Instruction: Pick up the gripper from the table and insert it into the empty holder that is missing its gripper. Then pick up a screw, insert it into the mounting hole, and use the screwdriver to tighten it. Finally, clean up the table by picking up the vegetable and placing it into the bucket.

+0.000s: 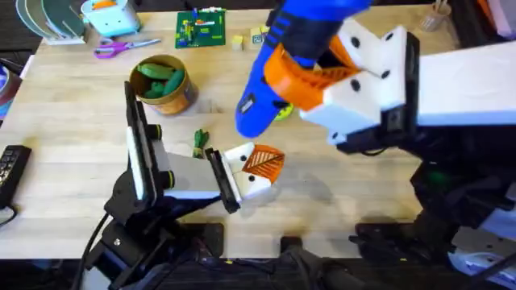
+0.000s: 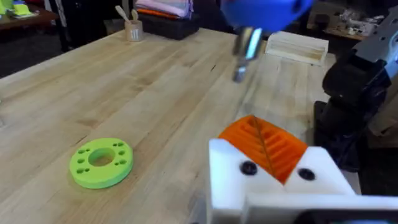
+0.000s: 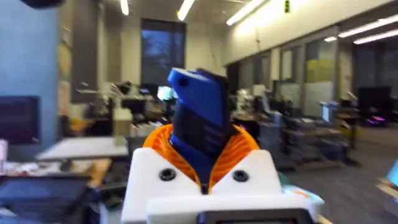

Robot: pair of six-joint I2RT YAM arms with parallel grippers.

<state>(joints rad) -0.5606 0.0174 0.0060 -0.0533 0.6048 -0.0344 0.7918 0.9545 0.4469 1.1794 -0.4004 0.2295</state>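
While my right gripper (image 3: pixel 203 171) clamps the one blue cylindrical screwdriver (image 1: pixel 266 80) above the wooden table (image 1: pixel 363 173), my left gripper's (image 1: pixel 256 167) two ribbed orange pads sit closed together. One slim green vegetable (image 1: pixel 200 142) lies near the round tan bucket (image 1: pixel 165 84).

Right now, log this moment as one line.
right gripper: shut on screwdriver, raised | left gripper: low over table | vegetable: outside bucket

Matt wooden table (image 1: pixel 363 185) (screwdriver (image 1: pixel 270 76) plastic)
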